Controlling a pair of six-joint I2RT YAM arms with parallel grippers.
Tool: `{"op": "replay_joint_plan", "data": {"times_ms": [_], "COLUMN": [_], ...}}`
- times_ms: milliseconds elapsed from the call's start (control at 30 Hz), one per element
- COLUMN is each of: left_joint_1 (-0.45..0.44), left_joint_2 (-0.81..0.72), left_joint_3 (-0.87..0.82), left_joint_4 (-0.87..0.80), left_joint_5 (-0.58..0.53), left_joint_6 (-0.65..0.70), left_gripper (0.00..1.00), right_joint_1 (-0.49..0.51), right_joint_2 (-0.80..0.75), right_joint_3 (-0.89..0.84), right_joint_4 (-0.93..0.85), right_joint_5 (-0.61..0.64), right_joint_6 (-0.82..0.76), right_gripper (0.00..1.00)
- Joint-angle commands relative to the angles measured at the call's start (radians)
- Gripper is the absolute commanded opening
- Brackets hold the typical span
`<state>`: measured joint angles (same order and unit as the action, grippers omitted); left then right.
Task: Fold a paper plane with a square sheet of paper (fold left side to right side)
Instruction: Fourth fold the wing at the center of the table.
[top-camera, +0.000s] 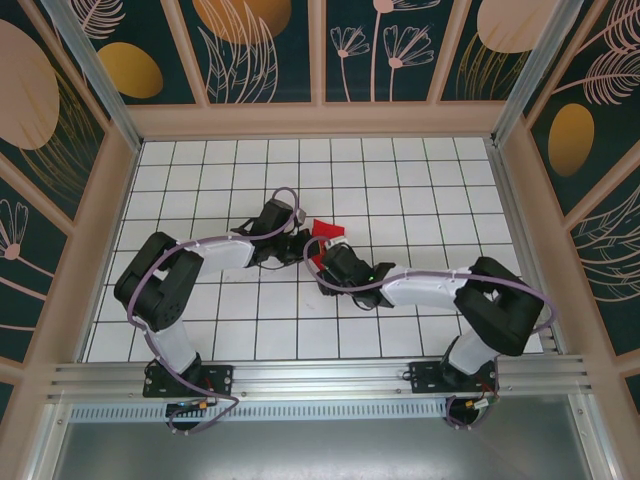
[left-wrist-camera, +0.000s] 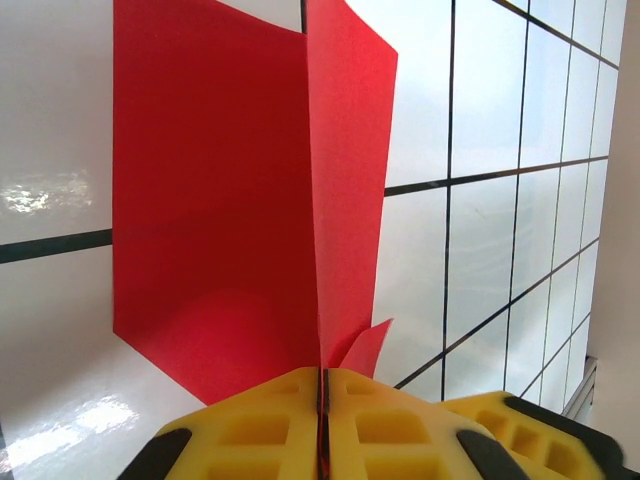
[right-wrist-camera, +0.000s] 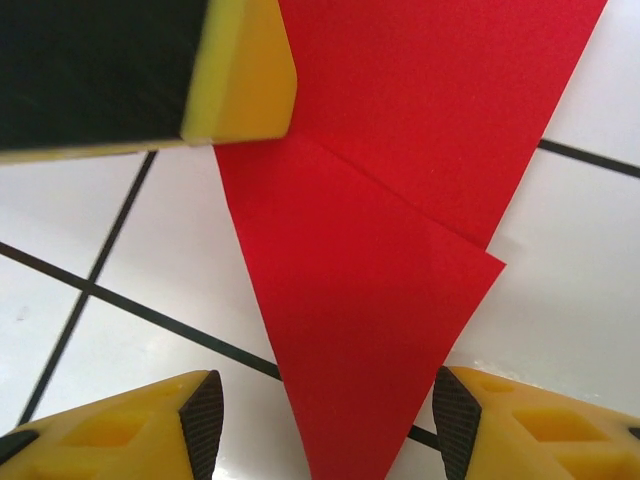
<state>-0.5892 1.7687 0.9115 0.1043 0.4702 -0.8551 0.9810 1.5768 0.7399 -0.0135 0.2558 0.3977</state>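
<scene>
The red paper (top-camera: 326, 231) lies mid-table, folded into a pointed, creased paper plane shape. In the left wrist view its flaps (left-wrist-camera: 220, 200) stand upright, and my left gripper (left-wrist-camera: 323, 375) is shut on their lower edge along the middle crease. In the right wrist view the paper's narrow tip (right-wrist-camera: 370, 300) lies flat on the tiles and points between my right gripper's (right-wrist-camera: 328, 415) open fingers, touching neither pad. A yellow finger of the left gripper (right-wrist-camera: 240, 70) sits at the paper's far left edge. From above, the two grippers (top-camera: 300, 246) (top-camera: 324, 266) meet at the paper.
The white grid-tiled table (top-camera: 400, 190) is walled by patterned panels (top-camera: 270, 50) on three sides. Both arms reach inward from the near rail (top-camera: 320, 378), their purple cables looping alongside.
</scene>
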Motion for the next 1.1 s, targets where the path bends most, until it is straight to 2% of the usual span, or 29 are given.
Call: {"op": "replay_joint_plan", "data": {"times_ms": [0, 200, 600, 1067], "left_joint_1": [-0.003, -0.003, -0.003, -0.002], "left_joint_2": [-0.026, -0.023, -0.02, -0.023], "left_joint_3": [0.004, 0.012, 0.029, 0.055], "left_joint_4": [0.006, -0.002, -0.031, -0.072], "left_joint_5": [0.0, -0.003, -0.006, -0.016], "left_joint_6": [-0.018, -0.018, -0.001, 0.028], "left_gripper": [0.11, 0.11, 0.11, 0.24], "right_joint_1": [0.01, 0.009, 0.003, -0.02], "right_joint_2": [0.029, 0.058, 0.097, 0.093], "right_joint_3": [0.032, 0.036, 0.045, 0.012], "right_joint_4": [0.044, 0.054, 0.059, 0.067], "right_joint_5": [0.046, 0.05, 0.051, -0.01], "right_joint_6": [-0.002, -0.02, -0.028, -0.022], "right_gripper": [0.6, 0.58, 0.42, 0.19]}}
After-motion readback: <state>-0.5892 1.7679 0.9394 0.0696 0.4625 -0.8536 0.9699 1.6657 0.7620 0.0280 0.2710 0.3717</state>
